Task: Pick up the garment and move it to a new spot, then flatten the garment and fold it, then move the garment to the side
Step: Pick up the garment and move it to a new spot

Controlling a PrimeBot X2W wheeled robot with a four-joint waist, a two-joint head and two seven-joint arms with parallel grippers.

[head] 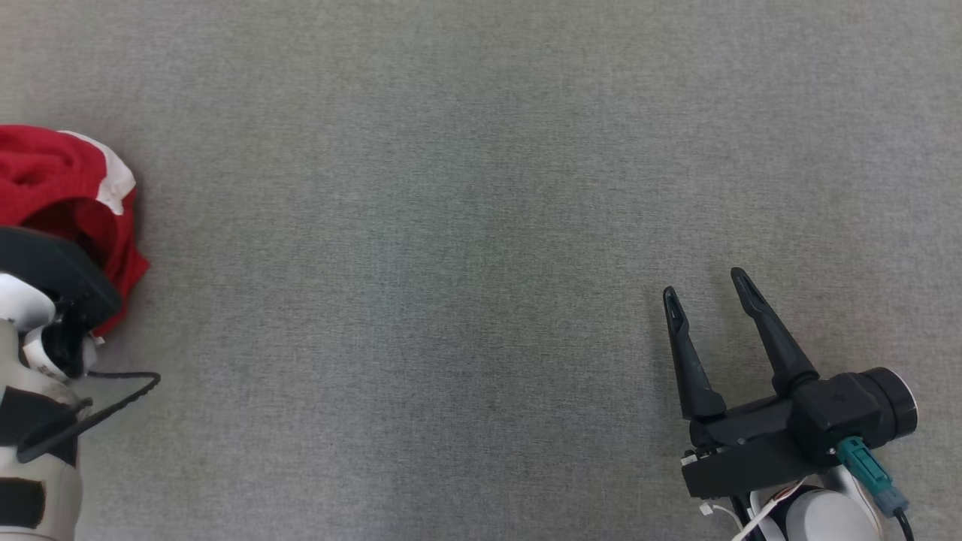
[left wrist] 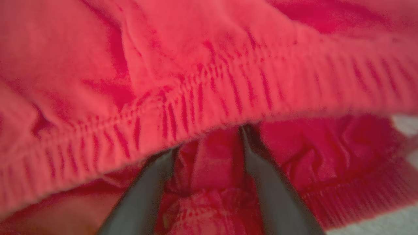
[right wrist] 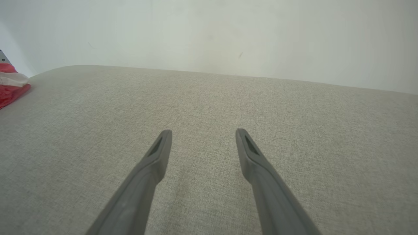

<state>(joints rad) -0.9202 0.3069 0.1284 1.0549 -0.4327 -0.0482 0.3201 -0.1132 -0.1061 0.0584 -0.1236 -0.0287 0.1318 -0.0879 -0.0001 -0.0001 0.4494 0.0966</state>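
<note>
Poking under garment's hem (left wrist: 228,94), left fingers (left wrist: 143,199) seem spread; right fingers (right wrist: 143,182) wide, unobstructed.

Robot test station, by every visible sign a lab or trial room rather than a home: a broad counter (head: 481,188) covered in grey woven cloth runs to a rounded far corner, with a plain off-white wall (right wrist: 209,32) rising behind it. The robot's pale left arm (head: 22,421) and its right gripper (head: 703,282), dark jaws spread and a teal plug (head: 864,466) at the wrist, reach over the cloth. A crumpled red garment (head: 60,180) with white trim lies at the counter's left edge. The exact kind of room cannot be told.
</note>
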